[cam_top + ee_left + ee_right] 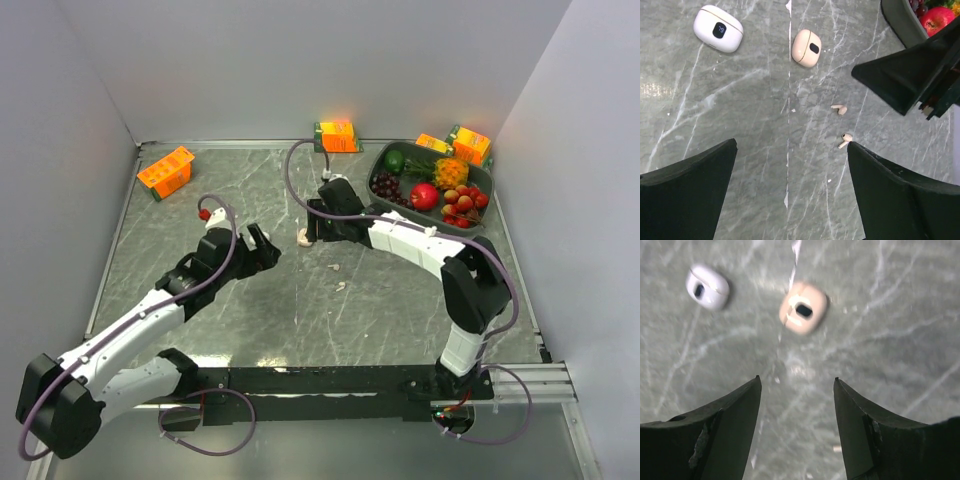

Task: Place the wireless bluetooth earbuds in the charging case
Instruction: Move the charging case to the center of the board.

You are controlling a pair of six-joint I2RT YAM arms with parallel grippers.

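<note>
Two tiny pale earbuds lie loose on the grey marble table, one (839, 109) above the other (845, 140); they also show in the top view, one (335, 267) and the other (341, 286). A beige case (806, 47) and a white case (717, 28) lie further out. My left gripper (792, 144) is open and empty; its right finger tip is next to the lower earbud. My right gripper (797, 379) is open and empty above the table, just short of the beige case (802, 314), with the white case (707, 286) to its left. The right wrist view is blurred.
A dark tray (480, 225) of fruit stands at the back right. Orange cartons stand at the back left (166, 172), back middle (337, 136) and back right (470, 145). The right gripper (910, 75) hangs close above the earbuds in the left wrist view.
</note>
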